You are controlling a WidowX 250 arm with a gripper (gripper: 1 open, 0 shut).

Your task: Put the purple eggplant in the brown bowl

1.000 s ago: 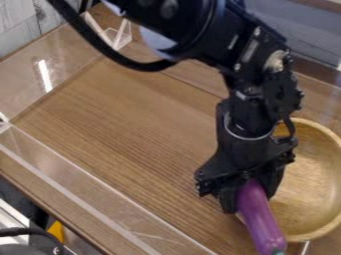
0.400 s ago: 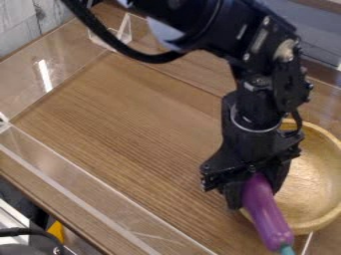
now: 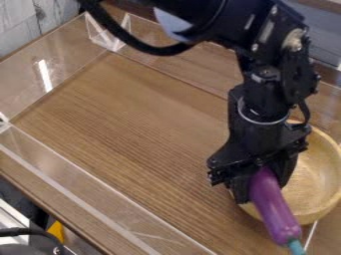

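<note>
My black gripper [image 3: 257,176] points straight down and is shut on the upper end of the purple eggplant [image 3: 277,207]. The glossy eggplant hangs from the jaws, slanting down to the right, its lower tip over the near rim of the brown bowl [image 3: 317,164]. The light wooden bowl sits at the right edge of the view, partly cut off. The eggplant's stem end is visible at its lower tip.
The wooden tabletop [image 3: 127,125] is boxed in by low clear plastic walls [image 3: 54,164]. The black arm [image 3: 213,25] reaches in from the top of the view. A dark object with a yellow patch [image 3: 54,232] lies at the lower left, outside the wall.
The gripper has carried the eggplant a little to the right and toward the bowl. The eggplant's lower tip now hangs over the bowl's near rim.
</note>
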